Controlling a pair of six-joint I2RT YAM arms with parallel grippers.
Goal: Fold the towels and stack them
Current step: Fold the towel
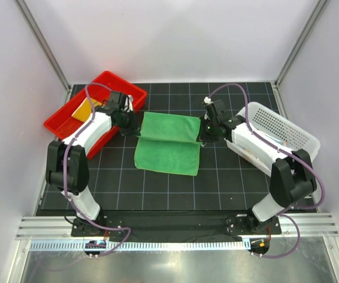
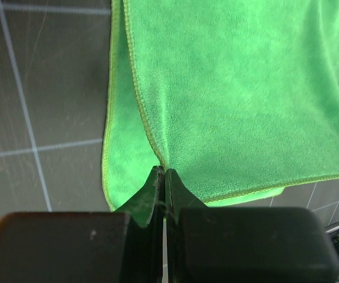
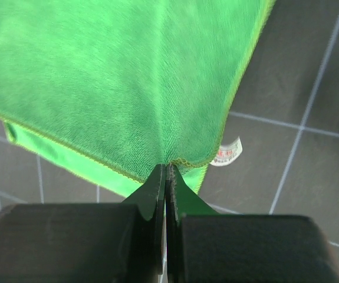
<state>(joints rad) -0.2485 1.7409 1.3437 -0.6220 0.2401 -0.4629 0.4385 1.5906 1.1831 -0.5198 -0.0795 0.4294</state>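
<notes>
**First fold of the green towel in hand, both corners pinched**

- Green towel point(image 1: 168, 154) lies mid-bench, a little toward the far edge. One half is flat on the bench point(image 1: 228, 177). The other half is raised as a flap over it, so two layers show.
- Left fingers point(image 2: 147, 203) are closed tight on the flap's left corner, hem caught between the tips. Right fingers point(image 3: 148, 191) are likewise clamped on the right corner, beside a small white label point(image 3: 228, 152).
- In the top view the held edge sits about halfway across the lower layer, well short of the near hem.
- Yellow-orange towel point(image 1: 84, 111) sits in the red tray point(image 1: 57, 125) at the far left corner. White perforated basket point(image 1: 275, 121) stands along the right edge. The third towel is not made out.

Judgement: this is the half-fold of the first towel, roughly mid-way, with no stack begun.

Next move calls for carrying both corners toward the near edge at an even pace, keeping the cloth taut. The held hem should then be laid on the near hem before the fingers let go. Uneven travel would skew the fold.
</notes>
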